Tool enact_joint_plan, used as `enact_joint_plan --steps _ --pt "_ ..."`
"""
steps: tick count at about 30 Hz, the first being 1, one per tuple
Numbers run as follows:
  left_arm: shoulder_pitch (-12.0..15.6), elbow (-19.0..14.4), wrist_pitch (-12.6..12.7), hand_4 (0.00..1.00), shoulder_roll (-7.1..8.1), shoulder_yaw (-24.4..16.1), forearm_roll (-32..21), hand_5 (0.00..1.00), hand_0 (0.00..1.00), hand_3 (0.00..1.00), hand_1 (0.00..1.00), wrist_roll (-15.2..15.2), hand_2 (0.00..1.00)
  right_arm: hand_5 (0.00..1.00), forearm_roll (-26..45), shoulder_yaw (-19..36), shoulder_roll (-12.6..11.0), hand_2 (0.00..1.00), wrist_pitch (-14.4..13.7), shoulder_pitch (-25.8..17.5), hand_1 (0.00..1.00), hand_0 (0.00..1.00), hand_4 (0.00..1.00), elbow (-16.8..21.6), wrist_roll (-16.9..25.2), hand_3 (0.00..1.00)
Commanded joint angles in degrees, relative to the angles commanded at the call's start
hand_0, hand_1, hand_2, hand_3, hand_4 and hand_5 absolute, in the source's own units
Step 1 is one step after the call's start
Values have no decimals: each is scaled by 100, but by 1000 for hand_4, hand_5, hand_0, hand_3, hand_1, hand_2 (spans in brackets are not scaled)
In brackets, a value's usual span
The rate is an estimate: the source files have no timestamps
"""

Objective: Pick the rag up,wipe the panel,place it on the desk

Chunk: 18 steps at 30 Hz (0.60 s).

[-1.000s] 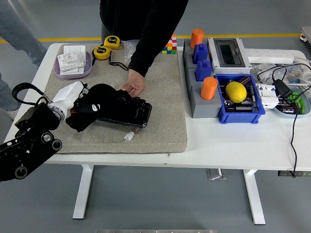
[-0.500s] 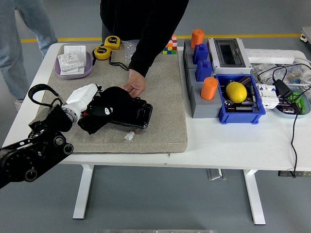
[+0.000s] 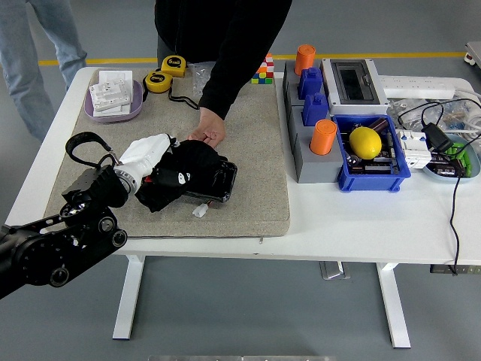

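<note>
The robot's white-covered left hand [image 3: 146, 153] has its fingers clamped on one crumpled black cloth rag [image 3: 180, 174], pressing it onto one flat black panel [image 3: 218, 183] lying beneath and right of the fingers, long axis left to right. A person's hand [image 3: 207, 135] steadies the panel's far edge. One beige mat [image 3: 255, 150] lies underneath.

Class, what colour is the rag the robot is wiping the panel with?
Black, seen in the head view: the rag is held in the left hand.
</note>
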Motion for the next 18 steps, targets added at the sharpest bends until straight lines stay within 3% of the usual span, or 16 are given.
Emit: enact_joint_plan --steps 18 --pt "-215 -119 -48 529 -199 374 298 75 298 544 169 143 324 517 25 -74 -24 704 23 17 711 740 998 -29 -7 599"
